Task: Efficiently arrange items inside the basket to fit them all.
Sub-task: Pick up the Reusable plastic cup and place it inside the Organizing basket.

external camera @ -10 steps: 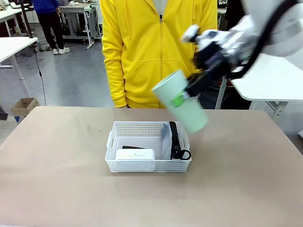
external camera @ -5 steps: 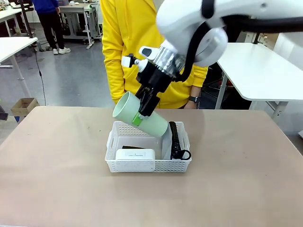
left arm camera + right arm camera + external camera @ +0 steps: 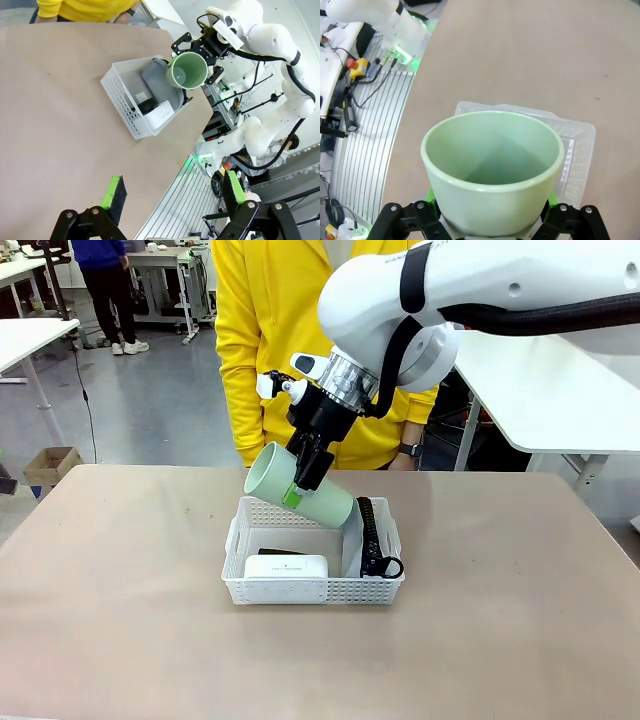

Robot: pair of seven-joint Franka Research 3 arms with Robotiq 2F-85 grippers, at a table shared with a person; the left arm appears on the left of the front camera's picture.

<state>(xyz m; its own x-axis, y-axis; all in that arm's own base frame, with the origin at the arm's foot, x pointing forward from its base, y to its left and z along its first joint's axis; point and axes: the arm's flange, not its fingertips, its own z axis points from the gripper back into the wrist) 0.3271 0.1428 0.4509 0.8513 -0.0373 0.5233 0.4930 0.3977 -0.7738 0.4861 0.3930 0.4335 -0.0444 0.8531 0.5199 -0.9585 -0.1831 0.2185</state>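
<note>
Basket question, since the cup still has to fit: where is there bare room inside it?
Inside the basket, bare floor shows behind the white box, toward the far wall. The right side is crowded by the grey pouch and its zipper. The right gripper holds the cup tilted above that far part.

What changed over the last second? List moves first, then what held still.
The right pincer, shut on the pale green cup, carried it leftward and down from beyond the basket's right end to above the white basket; nothing was released. The white box, grey pouch and basket kept their places.
</note>
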